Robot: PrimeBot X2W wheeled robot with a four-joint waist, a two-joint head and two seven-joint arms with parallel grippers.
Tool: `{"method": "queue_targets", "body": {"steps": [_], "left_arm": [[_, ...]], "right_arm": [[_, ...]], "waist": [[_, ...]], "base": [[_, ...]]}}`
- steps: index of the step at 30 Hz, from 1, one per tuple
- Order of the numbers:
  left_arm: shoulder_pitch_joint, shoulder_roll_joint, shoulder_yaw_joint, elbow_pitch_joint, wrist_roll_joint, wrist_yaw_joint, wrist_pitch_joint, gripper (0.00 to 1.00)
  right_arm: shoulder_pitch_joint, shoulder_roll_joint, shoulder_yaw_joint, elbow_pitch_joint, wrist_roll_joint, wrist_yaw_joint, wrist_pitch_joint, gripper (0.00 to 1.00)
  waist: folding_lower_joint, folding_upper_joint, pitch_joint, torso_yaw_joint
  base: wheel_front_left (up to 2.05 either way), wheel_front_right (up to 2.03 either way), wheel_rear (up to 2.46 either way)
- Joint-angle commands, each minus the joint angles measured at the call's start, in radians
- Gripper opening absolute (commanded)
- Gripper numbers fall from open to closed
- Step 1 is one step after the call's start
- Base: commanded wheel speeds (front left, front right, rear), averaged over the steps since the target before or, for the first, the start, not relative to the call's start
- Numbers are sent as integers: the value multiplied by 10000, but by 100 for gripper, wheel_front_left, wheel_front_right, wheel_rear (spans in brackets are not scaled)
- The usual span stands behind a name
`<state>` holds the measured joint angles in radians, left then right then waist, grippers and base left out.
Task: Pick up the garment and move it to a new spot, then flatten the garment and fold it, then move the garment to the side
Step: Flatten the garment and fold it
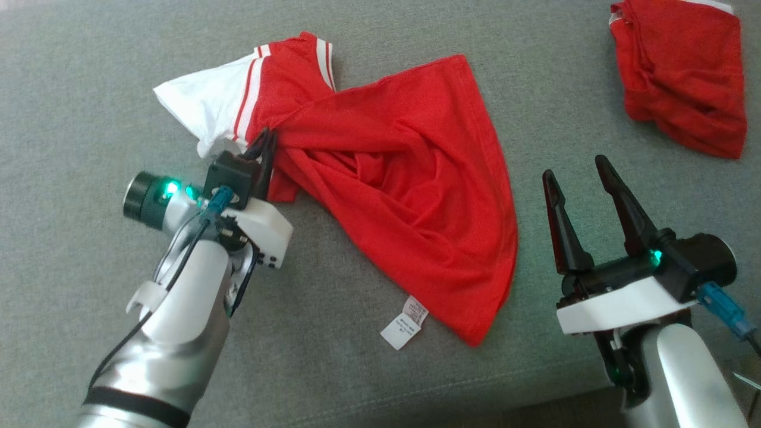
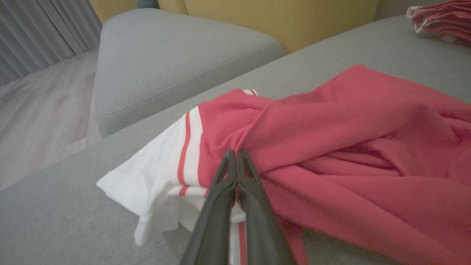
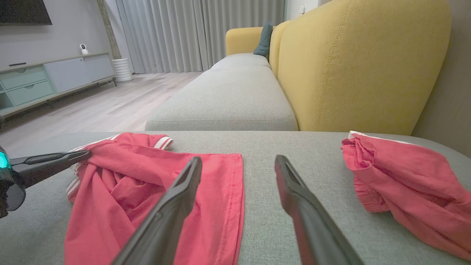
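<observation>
Your left claw [image 1: 266, 145], closest at the head view's lower left, is pressed together on a bunched fold of the crumpled red mesh jersey with white striped sleeve [image 1: 404, 196]. From that pinch the jersey runs down-right across the grey fabric sofa seat [image 1: 89, 89] to its hem. Your right claw [image 1: 574, 166], spread and empty, sits right of that hem, probably the nearer arm for the free end.
</observation>
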<state>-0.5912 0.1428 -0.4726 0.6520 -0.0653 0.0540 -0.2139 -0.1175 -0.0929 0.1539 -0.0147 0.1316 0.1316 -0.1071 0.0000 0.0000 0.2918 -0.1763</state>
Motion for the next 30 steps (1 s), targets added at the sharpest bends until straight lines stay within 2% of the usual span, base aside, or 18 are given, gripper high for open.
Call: {"method": "queue_targets", "body": {"steps": [1,8,13,23,27,28,29,30], "left_arm": [[-601,157,263,-378,91,134,-197,0],[-1449,339,203,-1392,467,398,-460,0],[-2723,487,171,-1658,779,408,-474,0],[-4990,221,-162,-167,1184,351,-477,0],[-5327,107,-168,402,1113,393,-477,0],[-5387,62,-157,614,1055,388,-477,16],[-5426,3,-165,747,1003,371,-478,83],[-5449,-53,-196,792,967,352,-478,100]], "right_arm": [[-268,78,159,-272,-55,-9,-134,100],[-342,135,63,-308,-74,-9,-223,100],[-512,214,194,-356,-50,-9,-293,100],[-974,396,575,-426,198,-9,-673,100],[-1044,414,637,-405,231,-9,-782,100],[-1062,418,658,-393,250,-9,-816,100],[-1071,420,663,-388,300,-9,-855,100],[-1072,421,650,-378,361,-9,-890,100]], "waist": [[0,0,7,10],[0,0,176,-122],[0,0,522,-638],[0,0,1495,-2346],[0,0,1741,-2606],[0,0,1804,-2648],[0,0,1856,-2653],[0,0,1904,-2625]], "base": [[0,0,0],[0,0,0],[0,0,0],[0,0,0],[0,0,0],[0,0,0],[0,0,0],[0,0,0]]}}
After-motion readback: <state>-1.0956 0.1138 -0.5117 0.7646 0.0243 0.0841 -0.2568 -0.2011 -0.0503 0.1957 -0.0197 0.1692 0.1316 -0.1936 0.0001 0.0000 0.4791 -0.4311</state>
